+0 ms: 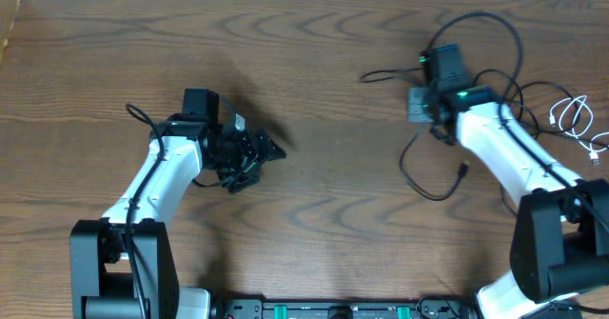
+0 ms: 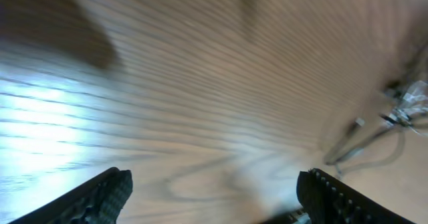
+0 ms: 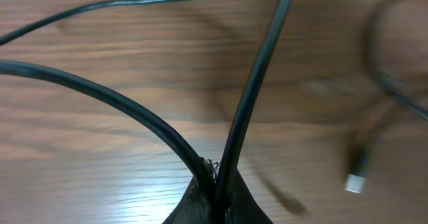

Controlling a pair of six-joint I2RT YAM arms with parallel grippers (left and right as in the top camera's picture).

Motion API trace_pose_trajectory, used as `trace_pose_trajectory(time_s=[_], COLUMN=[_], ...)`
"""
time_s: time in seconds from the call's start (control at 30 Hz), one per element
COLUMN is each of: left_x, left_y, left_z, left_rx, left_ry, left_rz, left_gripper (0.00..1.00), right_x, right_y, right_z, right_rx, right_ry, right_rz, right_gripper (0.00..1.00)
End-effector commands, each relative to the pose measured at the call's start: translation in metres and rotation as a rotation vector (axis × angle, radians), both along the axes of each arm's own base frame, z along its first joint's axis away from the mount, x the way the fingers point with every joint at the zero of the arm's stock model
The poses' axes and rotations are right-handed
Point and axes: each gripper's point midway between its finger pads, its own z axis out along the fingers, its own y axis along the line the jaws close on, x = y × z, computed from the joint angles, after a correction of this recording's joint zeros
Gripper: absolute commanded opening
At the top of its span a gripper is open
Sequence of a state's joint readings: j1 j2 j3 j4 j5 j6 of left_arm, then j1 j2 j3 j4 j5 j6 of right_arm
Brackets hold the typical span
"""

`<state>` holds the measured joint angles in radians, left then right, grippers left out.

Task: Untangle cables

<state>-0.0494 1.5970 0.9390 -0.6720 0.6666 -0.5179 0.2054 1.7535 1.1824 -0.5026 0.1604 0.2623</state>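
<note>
Overhead: the black cable (image 1: 419,189) is looped mid-right, and the white cable (image 1: 574,117) is crossed by it, far right.
Left wrist: the left gripper (image 2: 214,207) is spread wide and empty.
Right wrist: the right gripper (image 3: 215,200) is clamped on the black cable.
Separation is judged not yet done; straightening is required after that.

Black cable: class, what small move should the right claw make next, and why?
Probably draw the right claw leftward, away from the white cable: it is shut on the black cable, whose loops bunch on that side, while the left claw hangs open, empty.
</note>
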Motion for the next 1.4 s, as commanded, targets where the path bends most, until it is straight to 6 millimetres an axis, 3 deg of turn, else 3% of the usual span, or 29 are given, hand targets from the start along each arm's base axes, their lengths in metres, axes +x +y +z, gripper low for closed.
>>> trace_pose_trajectory(time_s=[0.0,0.07,0.23,0.3,0.5,0.67,1.37], left_x=[0.001,0.001,0.002,0.003,0.004,0.004,0.004], left_y=[0.021,0.026,0.033,0.033,0.032,0.032,0.032], left_z=[-0.014,-0.016,-0.019,-0.019,-0.019,-0.019,-0.019], left_rx=[0.144,0.172,0.216,0.215,0.215,0.215,0.215], left_ry=[-0.005,-0.006,-0.009,-0.010,-0.015,-0.014,-0.015], left_rz=[0.005,0.010,0.016,0.017,0.016,0.016,0.016], left_gripper=[0.85,0.96,0.97,0.98,0.98,0.98,0.98], right_x=[0.002,0.003,0.002,0.001,-0.006,-0.016,-0.016], right_y=[-0.033,-0.043,-0.055,-0.057,-0.058,-0.058,-0.058], right_z=[0.003,0.003,0.003,0.002,-0.002,-0.006,-0.006], right_rx=[-0.024,-0.023,-0.024,-0.025,-0.030,-0.038,-0.038], right_ry=[-0.008,-0.007,-0.004,-0.001,0.032,0.079,0.078], right_rz=[-0.100,-0.123,-0.152,-0.156,-0.155,-0.155,-0.155], right_gripper=[0.06,0.04,0.07,0.21,0.99,0.99,0.99])
